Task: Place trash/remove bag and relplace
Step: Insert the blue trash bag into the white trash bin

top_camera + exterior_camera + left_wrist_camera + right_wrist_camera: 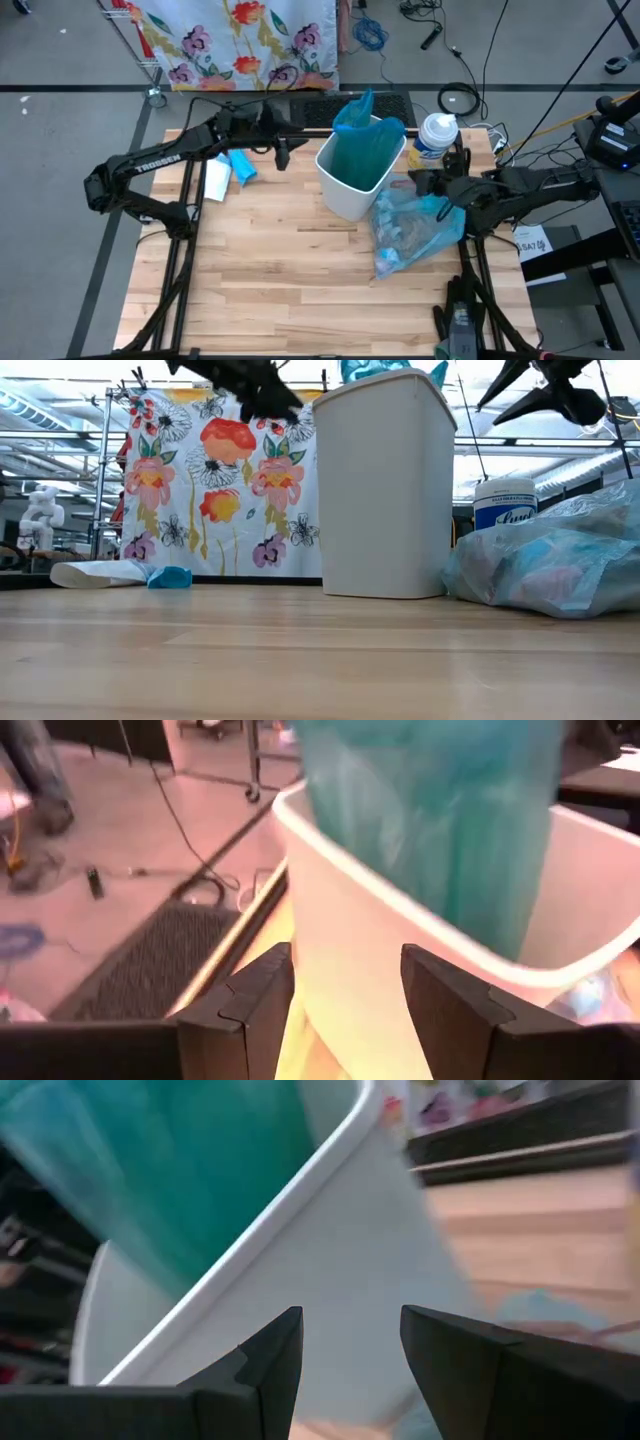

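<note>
Flanking the Bin: Both Grippers Held Empty

A white bin [352, 172] is seen upright near the table's [270, 290] far edge, with a teal-green bag [362, 140] set loosely inside and bunched above the rim. The filled pale-blue bag [415, 232] of trash is laid on the wood just beside the bin. The left gripper [281, 152] is held apart and empty, left of the rim. The right gripper [418, 181] is likewise parted, gripping nothing, above the filled bag.
</note>
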### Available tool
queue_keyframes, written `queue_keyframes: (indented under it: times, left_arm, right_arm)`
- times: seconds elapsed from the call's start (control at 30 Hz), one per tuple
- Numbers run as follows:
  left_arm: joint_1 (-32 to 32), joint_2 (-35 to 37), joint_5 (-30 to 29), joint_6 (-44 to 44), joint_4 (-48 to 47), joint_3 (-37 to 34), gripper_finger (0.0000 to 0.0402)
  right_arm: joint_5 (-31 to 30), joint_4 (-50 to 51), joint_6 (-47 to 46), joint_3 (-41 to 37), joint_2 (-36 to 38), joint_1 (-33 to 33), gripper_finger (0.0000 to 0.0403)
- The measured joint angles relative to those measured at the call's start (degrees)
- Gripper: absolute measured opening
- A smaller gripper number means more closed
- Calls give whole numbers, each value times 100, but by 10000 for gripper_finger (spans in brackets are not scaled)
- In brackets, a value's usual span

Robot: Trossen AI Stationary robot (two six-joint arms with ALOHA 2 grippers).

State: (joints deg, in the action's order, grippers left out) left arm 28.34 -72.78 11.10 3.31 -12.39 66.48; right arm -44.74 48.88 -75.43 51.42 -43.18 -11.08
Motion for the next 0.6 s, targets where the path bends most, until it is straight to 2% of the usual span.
queue_keyframes:
  times: [0.17,0.33,0.5,0.6]
  left_arm:
    - [353,12,547,-624,730,-916,189]
    - [589,142,852,-838,1280,-1651,189]
    - [706,84,979,-1009,1865,-1898,182]
    - [734,-113,1349,-1207,2319,-1929,151]
  right_arm:
    - [49,379,155,158,18,305,162]
    - [449,814,-93,50,13,598,146]
    - [622,158,449,-230,142,1127,71]
    - [820,-483,1041,-411,157,1627,16]
